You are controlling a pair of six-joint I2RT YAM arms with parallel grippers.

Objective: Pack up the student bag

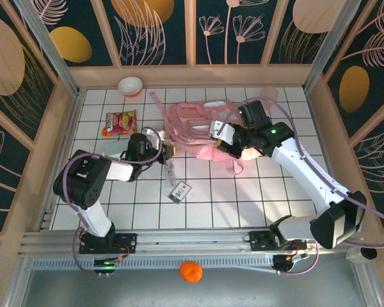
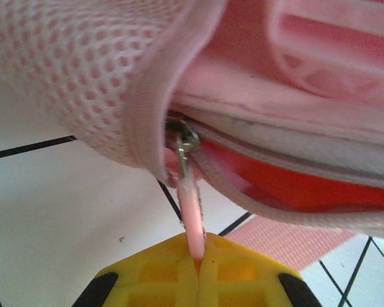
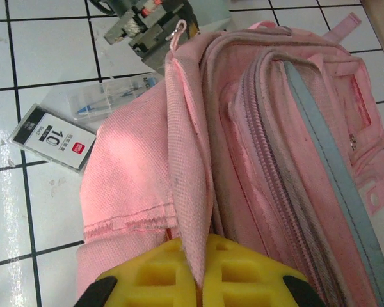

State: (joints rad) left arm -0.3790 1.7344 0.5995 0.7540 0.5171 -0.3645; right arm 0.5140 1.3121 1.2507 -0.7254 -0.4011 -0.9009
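The student bag (image 1: 195,128), a big soft pink backpack, lies on the white tiled table beyond the middle. At its left edge my left gripper (image 1: 169,151) is shut on the bag's pink zipper pull (image 2: 191,211). The yellow fingers (image 2: 153,272) pinch the pull at its free end, away from the metal slider (image 2: 186,141), and the zip gapes onto an orange-red inside (image 2: 294,185). My right gripper (image 1: 221,137) sits on the bag's right part, shut on an upright fold of the bag's pink fabric (image 3: 191,192) between its yellow fingers (image 3: 147,275).
A white pen box (image 1: 180,190) and a clear pen case (image 3: 109,96) lie in front of the bag. A red snack packet (image 1: 120,121) and a white bowl (image 1: 130,85) are at the back left. A small pink cup (image 1: 269,93) stands at the back right.
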